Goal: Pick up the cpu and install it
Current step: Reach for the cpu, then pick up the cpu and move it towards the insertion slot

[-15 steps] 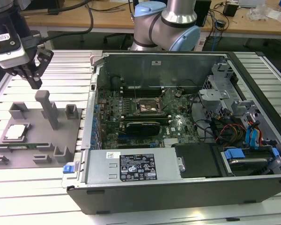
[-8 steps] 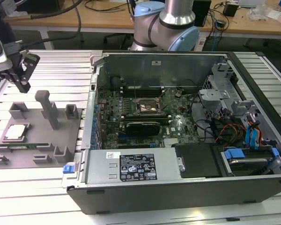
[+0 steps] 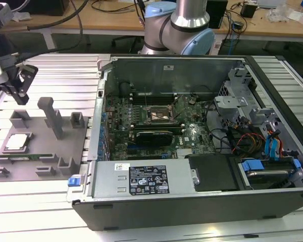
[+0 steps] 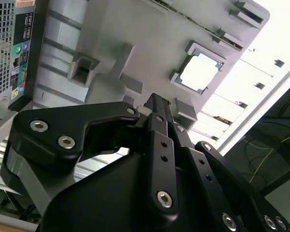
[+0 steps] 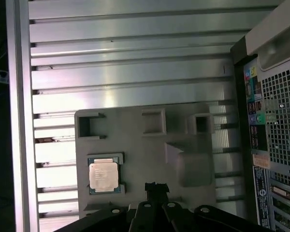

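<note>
The cpu (image 3: pixel 17 142) is a small pale silver square lying flat in a recess at the near left of the grey tray (image 3: pixel 45 126), in the exterior view's left. My gripper (image 3: pixel 21 100) hangs above the tray's far left corner, apart from the chip, with its fingers together and nothing between them. In the first wrist view the cpu (image 5: pixel 104 175) sits beside the gripper (image 5: pixel 156 186) tip. The second wrist view shows the cpu (image 4: pixel 199 72) in its frame beyond the shut gripper (image 4: pixel 156 101). The black-framed socket (image 3: pixel 159 115) sits on the motherboard inside the open computer case (image 3: pixel 141 184).
A thin green memory stick (image 3: pixel 28 157) lies along the tray's front. Upright grey posts (image 3: pixel 53 117) rise from the tray. The tray and case rest on a ribbed aluminium table (image 3: pixel 45 196). The arm's base (image 3: pixel 179 27) stands behind the case.
</note>
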Controlling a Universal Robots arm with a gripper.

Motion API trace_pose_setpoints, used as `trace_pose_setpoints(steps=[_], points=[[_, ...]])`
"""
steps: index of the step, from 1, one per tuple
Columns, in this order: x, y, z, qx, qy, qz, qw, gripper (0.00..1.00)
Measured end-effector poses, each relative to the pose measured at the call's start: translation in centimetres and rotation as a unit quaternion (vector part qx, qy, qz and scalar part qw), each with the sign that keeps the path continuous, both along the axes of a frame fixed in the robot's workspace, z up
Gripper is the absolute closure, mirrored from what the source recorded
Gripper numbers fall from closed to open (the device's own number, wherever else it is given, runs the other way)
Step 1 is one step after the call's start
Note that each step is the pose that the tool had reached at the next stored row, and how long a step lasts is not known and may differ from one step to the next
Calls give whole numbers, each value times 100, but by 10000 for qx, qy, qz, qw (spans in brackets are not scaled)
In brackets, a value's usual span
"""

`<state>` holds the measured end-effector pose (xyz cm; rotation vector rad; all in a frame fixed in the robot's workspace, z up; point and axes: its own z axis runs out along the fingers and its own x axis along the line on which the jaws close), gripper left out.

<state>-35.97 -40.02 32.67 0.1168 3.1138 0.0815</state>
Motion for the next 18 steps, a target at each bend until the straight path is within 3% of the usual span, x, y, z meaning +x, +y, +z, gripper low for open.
trace_pose_setpoints(steps=[8,18], points=[[-168,-11,-118,0,0,0,10000,89],[-178,-11,-130,-1,1,0,10000,89]])
